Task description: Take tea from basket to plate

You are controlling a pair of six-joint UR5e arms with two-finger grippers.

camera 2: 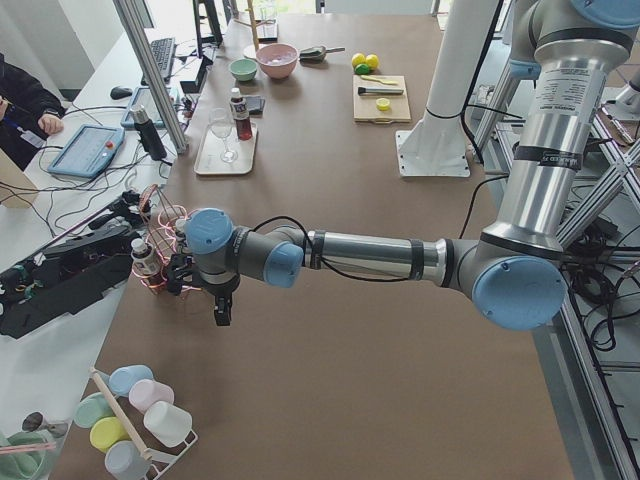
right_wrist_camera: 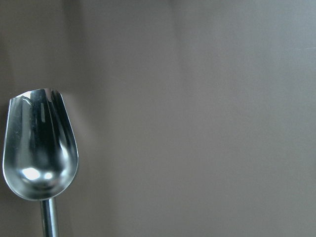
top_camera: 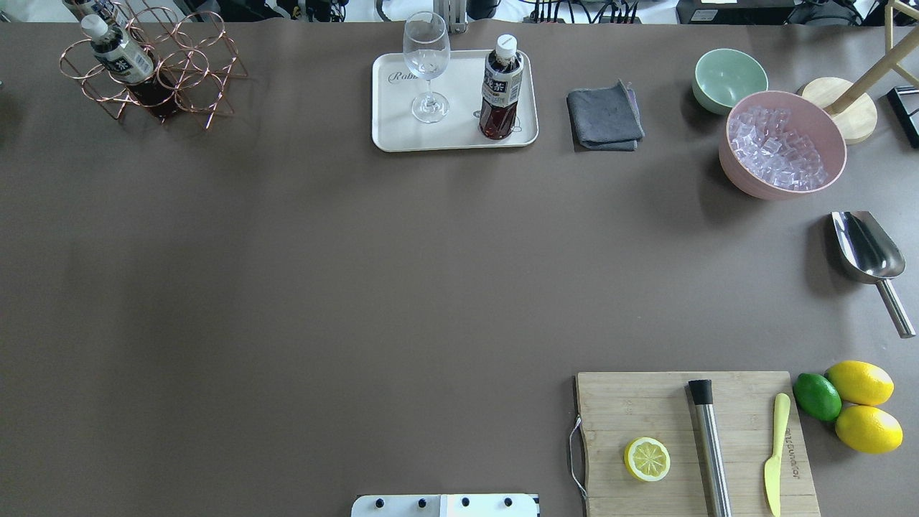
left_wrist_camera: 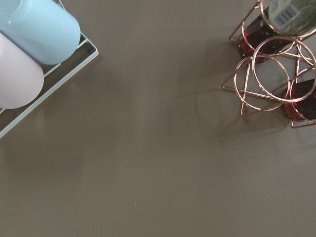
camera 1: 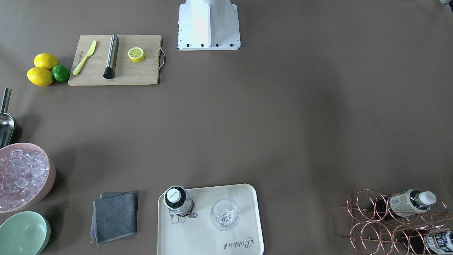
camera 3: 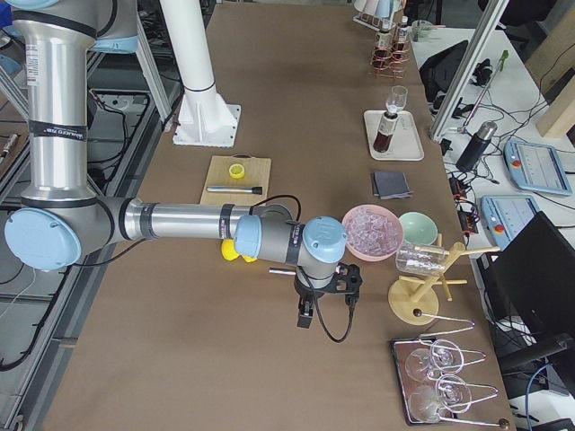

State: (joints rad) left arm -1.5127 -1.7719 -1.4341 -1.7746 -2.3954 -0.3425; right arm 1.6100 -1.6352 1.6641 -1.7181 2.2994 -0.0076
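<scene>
Nearest the robot, the cutting board [top_camera: 646, 402] carries a burned-in mark too small to read. Each arm hangs low over one end of the table. The left gripper [camera 2: 220, 312] is just beside the basket [top_camera: 194, 79], and the right gripper [camera 3: 305, 316] is near a metal scoop [right_wrist_camera: 39, 148]. Whether either is open cannot be told, but both are holding nothing.

At the far edge one tea [top_camera: 500, 90] stands upright on the plate [top_camera: 402, 136], beside a wine glass [top_camera: 426, 64]. The carry looks done, and the next move would probably be only to draw clear. The plate reads "Rabbit". The tea's label shows Chinese characters, one seemingly 茶. Two more bottles [top_camera: 118, 54] lie in the basket.
</scene>
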